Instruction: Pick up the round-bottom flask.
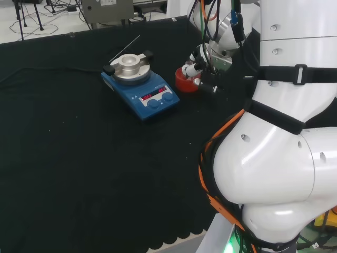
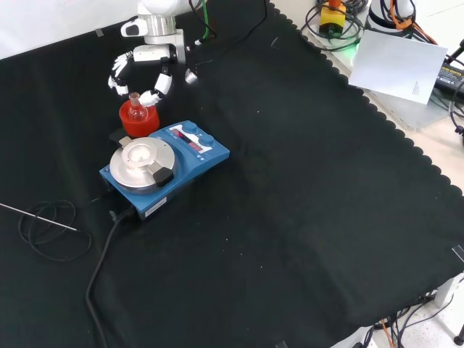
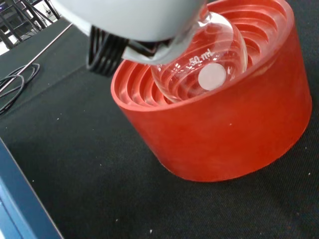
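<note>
A small clear round-bottom flask (image 3: pixel 209 59) sits in a red ribbed stand (image 3: pixel 234 124) on the black cloth. In the front view the flask (image 2: pixel 135 107) stands upright in the stand (image 2: pixel 139 125), just behind a blue hotplate. The hand (image 2: pixel 154 52) hangs over it, with curved fingers (image 2: pixel 116 71) on one side of the neck and the thumb on the other, a gap still showing. In the head view the hand (image 1: pixel 206 59) is at the stand's (image 1: pixel 185 83) right, low over it. A blurred white part of the hand (image 3: pixel 129 20) covers the flask's neck in the wrist view.
A blue hotplate stirrer (image 2: pixel 163 163) with a round metal top stands close beside the stand, also in the head view (image 1: pixel 141 87). Its black cable (image 2: pixel 51 228) coils on the cloth near a thin metal rod (image 2: pixel 36 216). The arm's white links (image 1: pixel 284 132) stand at the right.
</note>
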You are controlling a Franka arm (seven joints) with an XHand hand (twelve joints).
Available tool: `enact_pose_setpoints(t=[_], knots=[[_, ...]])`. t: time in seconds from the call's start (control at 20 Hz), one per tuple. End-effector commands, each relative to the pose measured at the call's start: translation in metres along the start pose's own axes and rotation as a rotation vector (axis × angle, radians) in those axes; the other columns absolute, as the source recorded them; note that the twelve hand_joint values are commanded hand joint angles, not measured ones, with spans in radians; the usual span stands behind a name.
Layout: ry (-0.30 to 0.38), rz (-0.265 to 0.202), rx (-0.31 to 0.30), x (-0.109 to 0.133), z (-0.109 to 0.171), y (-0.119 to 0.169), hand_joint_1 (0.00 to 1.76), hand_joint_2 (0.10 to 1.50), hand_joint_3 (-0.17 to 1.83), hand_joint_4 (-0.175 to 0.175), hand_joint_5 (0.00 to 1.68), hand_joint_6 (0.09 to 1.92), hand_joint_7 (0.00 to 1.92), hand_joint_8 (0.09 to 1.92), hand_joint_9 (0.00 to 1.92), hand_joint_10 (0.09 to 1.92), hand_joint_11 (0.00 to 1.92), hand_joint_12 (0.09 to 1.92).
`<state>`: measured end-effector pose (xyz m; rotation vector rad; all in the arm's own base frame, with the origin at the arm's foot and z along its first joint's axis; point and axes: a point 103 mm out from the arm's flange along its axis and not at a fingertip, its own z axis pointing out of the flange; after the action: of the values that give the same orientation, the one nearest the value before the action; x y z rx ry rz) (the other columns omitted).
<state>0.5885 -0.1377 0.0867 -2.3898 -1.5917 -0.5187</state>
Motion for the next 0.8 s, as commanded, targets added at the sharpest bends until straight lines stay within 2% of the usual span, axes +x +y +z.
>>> enact_pose_setpoints(t=[0.05,0.75,0.8], knots=[[0.001,-0.003,0.001,-0.0016,0.0019,0.0006,1.10,0.53,0.78,-0.058,0.82,0.79,0.54,0.67,0.67,0.65,0.33,1.32],[-0.015,0.006,-0.016,0.0029,0.0057,0.0020,1.12,0.55,0.79,-0.067,0.88,0.78,0.57,0.66,0.71,0.63,0.37,1.31],[-0.013,0.006,-0.022,0.0034,0.0053,0.0023,1.12,0.65,0.66,-0.034,0.97,0.81,0.57,0.67,0.72,0.63,0.38,1.31]])
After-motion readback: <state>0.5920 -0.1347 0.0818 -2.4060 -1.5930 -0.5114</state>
